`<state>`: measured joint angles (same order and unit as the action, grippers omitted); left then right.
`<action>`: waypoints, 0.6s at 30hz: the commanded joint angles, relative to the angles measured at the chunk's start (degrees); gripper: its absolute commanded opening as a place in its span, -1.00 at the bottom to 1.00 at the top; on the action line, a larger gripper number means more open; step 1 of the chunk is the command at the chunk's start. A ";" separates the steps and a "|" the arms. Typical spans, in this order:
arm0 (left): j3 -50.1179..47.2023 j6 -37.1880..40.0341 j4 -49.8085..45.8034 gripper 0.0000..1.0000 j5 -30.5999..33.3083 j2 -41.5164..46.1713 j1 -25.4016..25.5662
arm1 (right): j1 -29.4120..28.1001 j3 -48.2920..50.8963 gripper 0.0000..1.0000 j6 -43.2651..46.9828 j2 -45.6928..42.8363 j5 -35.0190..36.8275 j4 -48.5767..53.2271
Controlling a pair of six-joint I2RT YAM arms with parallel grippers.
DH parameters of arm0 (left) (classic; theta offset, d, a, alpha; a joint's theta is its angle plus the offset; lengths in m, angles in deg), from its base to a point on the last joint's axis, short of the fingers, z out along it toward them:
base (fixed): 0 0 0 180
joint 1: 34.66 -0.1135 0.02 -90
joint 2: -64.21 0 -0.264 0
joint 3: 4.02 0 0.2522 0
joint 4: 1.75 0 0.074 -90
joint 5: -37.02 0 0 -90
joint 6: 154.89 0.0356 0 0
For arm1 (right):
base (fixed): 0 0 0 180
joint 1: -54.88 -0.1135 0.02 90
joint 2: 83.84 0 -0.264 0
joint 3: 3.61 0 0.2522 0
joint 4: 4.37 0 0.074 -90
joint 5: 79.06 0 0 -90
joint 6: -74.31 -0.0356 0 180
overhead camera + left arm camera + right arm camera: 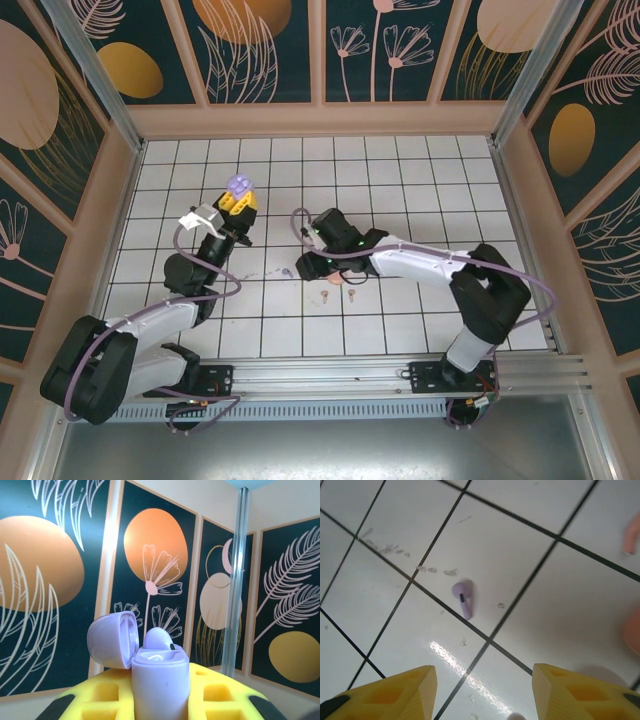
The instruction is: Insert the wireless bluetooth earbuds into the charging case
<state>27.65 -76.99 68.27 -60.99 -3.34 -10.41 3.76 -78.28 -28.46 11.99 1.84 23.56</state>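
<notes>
My left gripper (pixel 238 207) is raised above the tiles and shut on the open lilac charging case (pixel 160 685). Its lid (pixel 111 640) is flipped back to the left, and one lilac earbud (pixel 159 638) sits in a slot. The case (pixel 240 185) points away from the arm bases. My right gripper (pixel 485 695) hovers low over the floor, open, with nothing between its yellow fingertips (pixel 395 695). A loose lilac earbud (pixel 463 597) lies on a white tile just ahead of them, stem toward the gripper. In the top view the right gripper (pixel 303 268) is near the table's middle.
Pink things lie on the tiles right of the right gripper: a coral-pink case (pixel 336 282) and two small earbuds. Blurred pink shapes (pixel 632 535) (pixel 632 635) show at the right wrist view's right edge. Patterned walls enclose the tiled floor (pixel 420 180).
</notes>
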 commanded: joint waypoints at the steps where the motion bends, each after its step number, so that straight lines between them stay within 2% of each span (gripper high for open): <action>1: -0.42 -1.86 2.61 -1.00 1.82 1.37 -1.13 | -1.41 -4.13 0.06 7.14 3.65 -0.18 -1.17; 18: -0.58 -3.01 1.38 -1.00 5.12 3.07 -3.49 | -3.25 -15.77 0.01 10.97 19.30 2.34 0.59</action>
<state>27.61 -79.35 68.21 -56.82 -1.59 -13.38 1.23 -91.37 -18.93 29.80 3.46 23.30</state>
